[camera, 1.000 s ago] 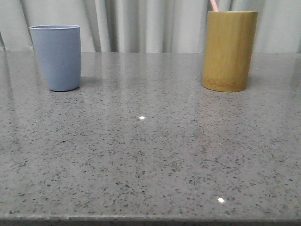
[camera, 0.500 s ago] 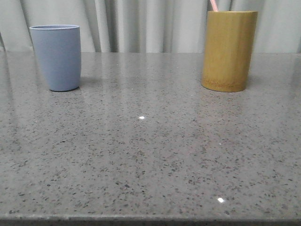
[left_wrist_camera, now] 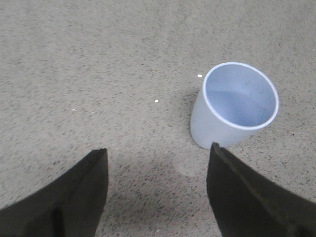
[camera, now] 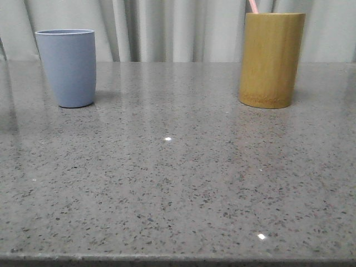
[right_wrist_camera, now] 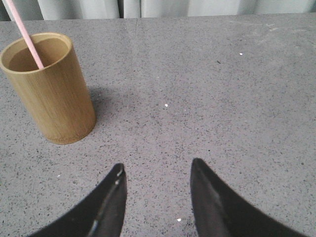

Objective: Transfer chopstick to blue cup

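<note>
The grey-blue cup [camera: 67,68] stands upright and empty at the table's back left; it also shows in the left wrist view [left_wrist_camera: 234,105]. A pale-pink chopstick [camera: 252,6] sticks out of the yellow-brown bamboo holder [camera: 271,60] at the back right; only its upper end shows. In the right wrist view the chopstick [right_wrist_camera: 28,40] leans inside the holder [right_wrist_camera: 49,89]. My left gripper [left_wrist_camera: 155,150] is open and empty, above the table beside the blue cup. My right gripper [right_wrist_camera: 157,168] is open and empty, apart from the holder. Neither gripper shows in the front view.
The grey speckled stone table [camera: 178,178] stretches between the cup and the holder. Pale curtains [camera: 167,28] hang behind the table's far edge. The table's front edge runs along the bottom of the front view.
The cup, holder and chopstick have not moved. A faint shadow has appeared on the table at the far left of the front view.
</note>
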You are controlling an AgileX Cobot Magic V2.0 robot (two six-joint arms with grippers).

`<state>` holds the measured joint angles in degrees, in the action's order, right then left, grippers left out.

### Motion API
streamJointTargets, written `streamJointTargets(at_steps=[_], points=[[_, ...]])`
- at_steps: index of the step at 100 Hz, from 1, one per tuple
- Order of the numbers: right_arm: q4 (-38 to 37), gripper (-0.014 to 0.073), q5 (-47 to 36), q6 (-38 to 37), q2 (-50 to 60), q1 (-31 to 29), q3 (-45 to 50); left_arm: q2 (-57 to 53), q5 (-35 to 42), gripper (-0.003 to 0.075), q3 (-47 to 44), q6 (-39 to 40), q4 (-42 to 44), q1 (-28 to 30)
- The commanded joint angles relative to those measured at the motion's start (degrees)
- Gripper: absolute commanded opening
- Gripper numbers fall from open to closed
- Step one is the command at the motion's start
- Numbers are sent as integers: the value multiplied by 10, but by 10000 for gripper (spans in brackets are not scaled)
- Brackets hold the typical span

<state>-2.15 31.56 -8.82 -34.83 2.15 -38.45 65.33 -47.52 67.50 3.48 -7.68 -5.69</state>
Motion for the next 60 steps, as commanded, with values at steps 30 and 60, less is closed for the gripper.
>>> streamJointTargets(at_steps=[30,60], points=[[-7,335,-49,5,-5,-3,-22,198,-118,429,233,-2,-13,-59],[-7,335,-49,5,-5,-3,-22,301,-158,398,311,-2,-13,-65]])
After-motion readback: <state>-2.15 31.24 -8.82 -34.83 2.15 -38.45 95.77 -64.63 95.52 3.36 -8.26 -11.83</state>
